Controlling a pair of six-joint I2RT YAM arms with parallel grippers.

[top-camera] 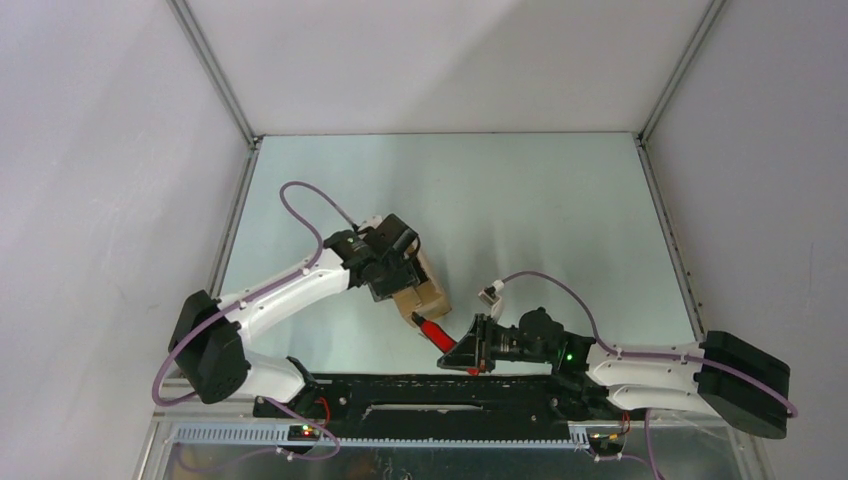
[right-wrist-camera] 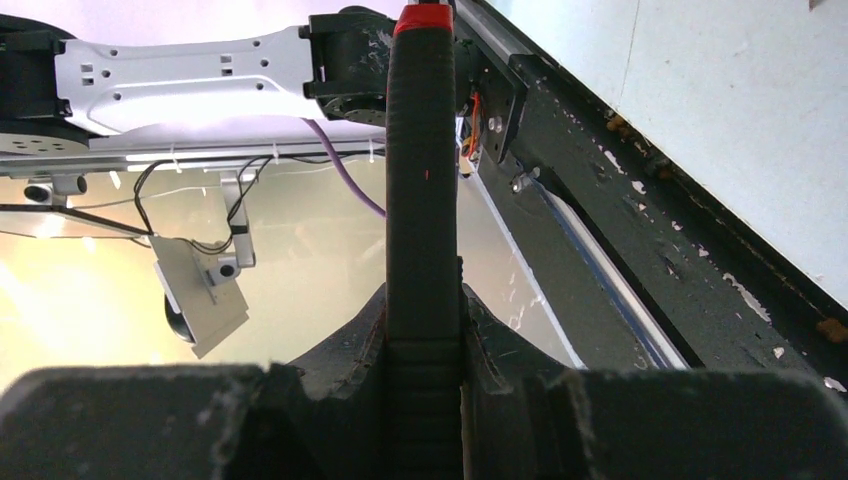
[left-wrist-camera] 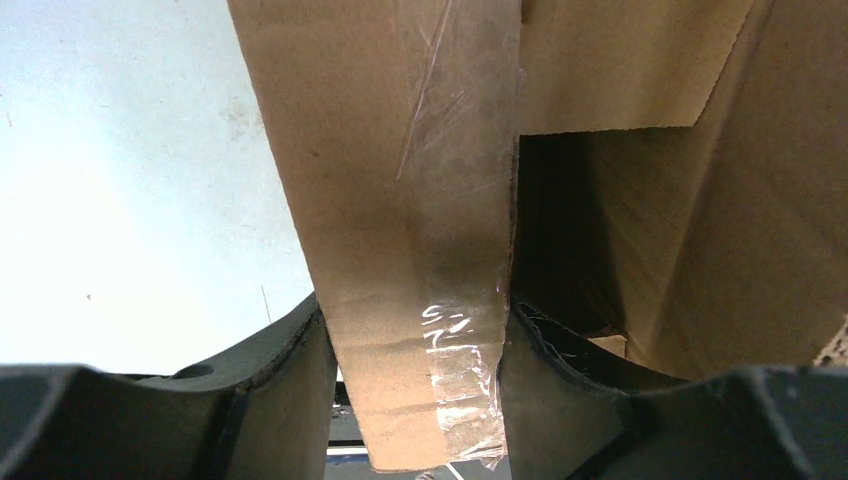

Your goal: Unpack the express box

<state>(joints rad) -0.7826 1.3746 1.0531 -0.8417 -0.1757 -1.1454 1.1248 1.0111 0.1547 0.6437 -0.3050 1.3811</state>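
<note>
Met first, from above, the black rail [top-camera: 430,395] carrying both arm bases along the near edge of the bench [top-camera: 540,200], on the near side of the express box [top-camera: 428,300]. Found the right pincer [top-camera: 455,352] between rail and box, clamped narrow on the utility knife [top-camera: 432,330], with the black end aimed at the box's near corner. Could not tell contact between that end and the cardboard.

Got the grip itself only from the right wrist view: pincer [right-wrist-camera: 423,330] pressed against both sides of the knife's [right-wrist-camera: 422,180] black handle, a red collar at the top, the rail [right-wrist-camera: 600,200] slanting away at the right.

Found the left pincer [top-camera: 400,275] over the box, hiding the box's far part from above. Learned only from the left wrist view what was held: pincer [left-wrist-camera: 415,340] closed on a cardboard flap of the box [left-wrist-camera: 380,200], a strip of clear tape [left-wrist-camera: 455,150] running down the flap's right edge, the dark open inside just right of it, and pale bench [left-wrist-camera: 130,150] to the flap's left.

Saw broad bare bench beyond the box up to the far wall [top-camera: 440,60], and more to the box's right. Saw less room on the box's left, toward the bench edge under the side wall [top-camera: 100,150].
</note>
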